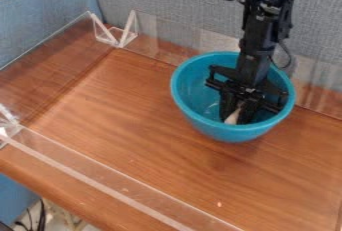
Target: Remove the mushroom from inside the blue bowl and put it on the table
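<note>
The blue bowl stands on the wooden table at the right rear. My gripper points straight down into the bowl, its black fingers drawn together low inside it. The mushroom shows only as a small cream patch between and below the fingertips, near the bowl's bottom; most of it is hidden by the fingers. The gripper is shut on it.
Low clear acrylic walls border the table at the front and left. A clear triangular acrylic stand sits at the back left. A blue-grey fabric partition closes the rear. Bare wood lies left of and in front of the bowl.
</note>
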Available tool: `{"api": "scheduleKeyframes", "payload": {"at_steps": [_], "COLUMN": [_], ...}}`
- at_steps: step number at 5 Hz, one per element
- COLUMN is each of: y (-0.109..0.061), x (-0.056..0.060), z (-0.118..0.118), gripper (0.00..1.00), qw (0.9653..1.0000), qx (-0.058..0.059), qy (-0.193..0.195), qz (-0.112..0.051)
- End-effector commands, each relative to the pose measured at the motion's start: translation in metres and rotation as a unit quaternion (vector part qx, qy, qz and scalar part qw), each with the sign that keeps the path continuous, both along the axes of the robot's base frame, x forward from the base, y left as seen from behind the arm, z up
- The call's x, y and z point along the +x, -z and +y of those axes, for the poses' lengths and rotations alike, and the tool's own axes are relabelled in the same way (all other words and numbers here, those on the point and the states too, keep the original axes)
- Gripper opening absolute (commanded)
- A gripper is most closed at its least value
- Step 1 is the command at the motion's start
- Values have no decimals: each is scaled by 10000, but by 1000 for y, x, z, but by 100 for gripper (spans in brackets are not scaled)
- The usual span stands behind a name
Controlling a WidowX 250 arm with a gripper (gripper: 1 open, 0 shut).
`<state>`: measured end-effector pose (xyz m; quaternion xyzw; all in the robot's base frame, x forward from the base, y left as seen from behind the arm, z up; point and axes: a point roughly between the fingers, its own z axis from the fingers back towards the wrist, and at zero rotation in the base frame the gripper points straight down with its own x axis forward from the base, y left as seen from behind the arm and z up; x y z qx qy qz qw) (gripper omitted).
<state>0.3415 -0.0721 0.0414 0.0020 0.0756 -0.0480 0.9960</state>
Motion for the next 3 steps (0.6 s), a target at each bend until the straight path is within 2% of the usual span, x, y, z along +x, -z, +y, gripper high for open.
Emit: {"api": "scheduleKeyframes", "payload": {"at_steps": [1,3], "y": [-20,-26], "x": [9,10], "z": [1,7], "gripper": [0,0], "qw": [9996,9995], "qx": [-42,-29], "qy": [42,72], "qz": [-291,-319]}}
